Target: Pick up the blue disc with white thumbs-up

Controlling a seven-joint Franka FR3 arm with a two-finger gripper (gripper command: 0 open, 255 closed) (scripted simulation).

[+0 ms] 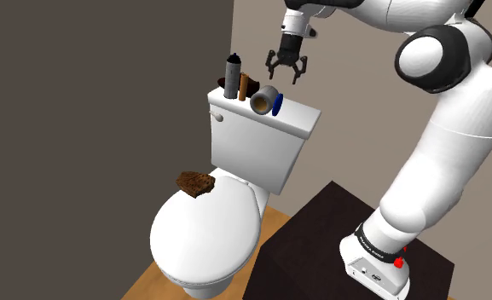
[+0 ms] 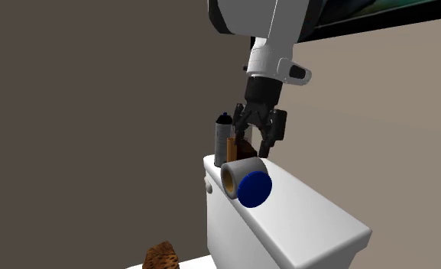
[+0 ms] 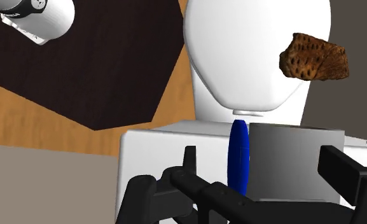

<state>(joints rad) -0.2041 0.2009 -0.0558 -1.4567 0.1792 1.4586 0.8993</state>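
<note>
Toilet tank (image 1: 261, 147): tool (image 1: 286, 75) splayed, pointing down, seemingly over blue disc (image 2: 253, 189).

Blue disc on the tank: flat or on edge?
On edge. The blue disc stands upright on the tank lid against the grey cylinder; edge-on in the wrist view.

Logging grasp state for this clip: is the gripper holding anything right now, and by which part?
Nothing is held. The gripper is open above the toilet tank, jaws apart and clear of the blue disc standing on edge below it.
</note>
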